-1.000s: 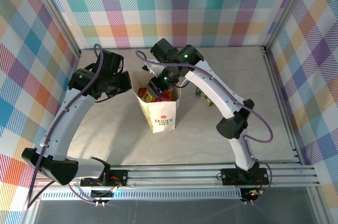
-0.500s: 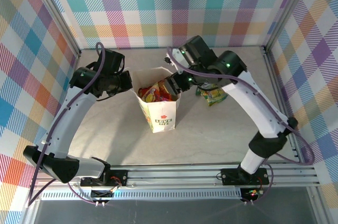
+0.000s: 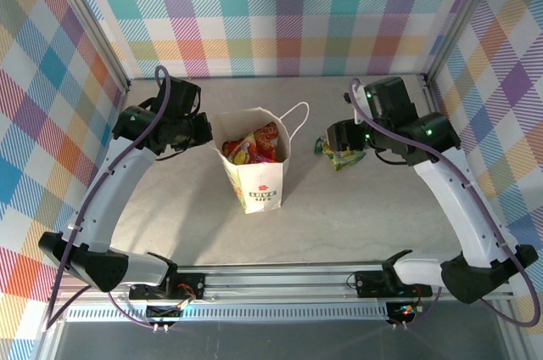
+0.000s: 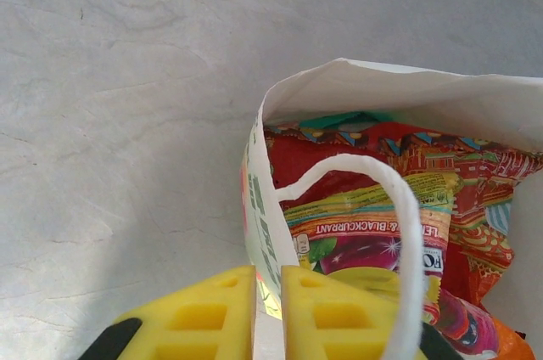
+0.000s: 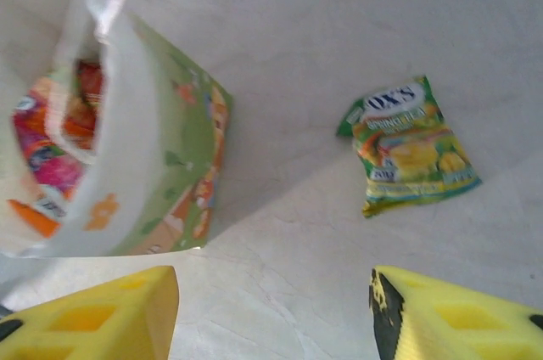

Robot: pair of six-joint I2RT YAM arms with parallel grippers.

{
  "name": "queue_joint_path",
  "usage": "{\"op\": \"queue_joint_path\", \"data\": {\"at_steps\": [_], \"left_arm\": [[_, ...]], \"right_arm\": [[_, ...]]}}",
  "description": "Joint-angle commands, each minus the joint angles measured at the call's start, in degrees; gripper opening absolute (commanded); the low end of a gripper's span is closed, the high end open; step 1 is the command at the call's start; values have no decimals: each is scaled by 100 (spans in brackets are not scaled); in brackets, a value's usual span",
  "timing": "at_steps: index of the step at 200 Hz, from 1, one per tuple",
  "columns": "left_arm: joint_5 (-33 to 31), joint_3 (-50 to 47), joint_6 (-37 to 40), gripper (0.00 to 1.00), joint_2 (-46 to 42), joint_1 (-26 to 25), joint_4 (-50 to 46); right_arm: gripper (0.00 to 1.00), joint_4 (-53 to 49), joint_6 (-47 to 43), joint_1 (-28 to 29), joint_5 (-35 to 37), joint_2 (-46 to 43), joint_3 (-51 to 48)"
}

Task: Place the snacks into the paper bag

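noted paper bag [image 3: 259, 190] upright, mouth open, cord handle [image 4: 407, 233] drooping into its mouth. found snacks [image 3: 253, 144] packed inside the bag: red packet [image 4: 356, 152], blackcurrant packet [image 4: 365, 250], orange packet [image 5: 32, 217]. found green-yellow packet [image 5: 411, 146] flat on the table [image 3: 170, 207], right of the bag, well apart from it. seen left gripper [image 4: 267, 300] at the bag's left wall, fingers nearly together, paper edge in the narrow gap; cannot tell whether pinched or loose. seen right gripper [image 5: 271, 313] right of the bag, clear of it, fingers spread wide, holding nothing.
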Motion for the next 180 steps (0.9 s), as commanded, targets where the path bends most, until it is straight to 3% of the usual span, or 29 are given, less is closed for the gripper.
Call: {"op": "queue_joint_path", "data": {"at_steps": [1, 67, 180], "left_arm": [[-117, 135, 65, 17, 0, 72, -15], [-250, 112, 83, 20, -1, 72, -42], [-327, -279, -140, 28, -34, 77, 389]], "right_arm": [[67, 411, 327, -307, -181, -220, -617], [72, 1028, 634, -1160, -629, -528, -2024], [73, 1970, 831, -2009, -1521, 280, -2643]]}}
